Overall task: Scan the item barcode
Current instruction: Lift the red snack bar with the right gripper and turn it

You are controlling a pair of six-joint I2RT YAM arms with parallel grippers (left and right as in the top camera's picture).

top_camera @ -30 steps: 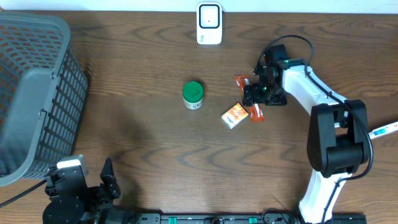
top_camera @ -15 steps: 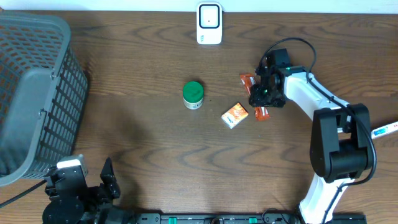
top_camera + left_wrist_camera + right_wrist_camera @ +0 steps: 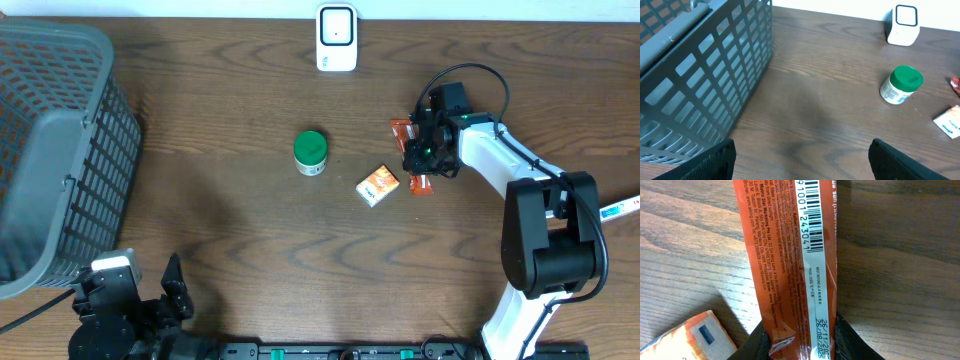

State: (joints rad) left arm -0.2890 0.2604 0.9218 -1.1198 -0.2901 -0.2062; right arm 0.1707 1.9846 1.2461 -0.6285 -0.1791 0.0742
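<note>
Right gripper (image 3: 428,158) had its 2 fingers squeezed close around the middle of the long red packet (image 3: 790,255). That packet lay on the table (image 3: 230,200), well apart from the white scanner (image 3: 337,38), with its barcode (image 3: 816,210) showing on top. Left gripper (image 3: 802,165) was wide and held nothing. The hold was around the middle, but the soft packet could slip out or flop when lifted. It could bend too, and then the scanner might not read the lines. The little orange box (image 3: 378,185) sat just beside it and could get bumped
</note>
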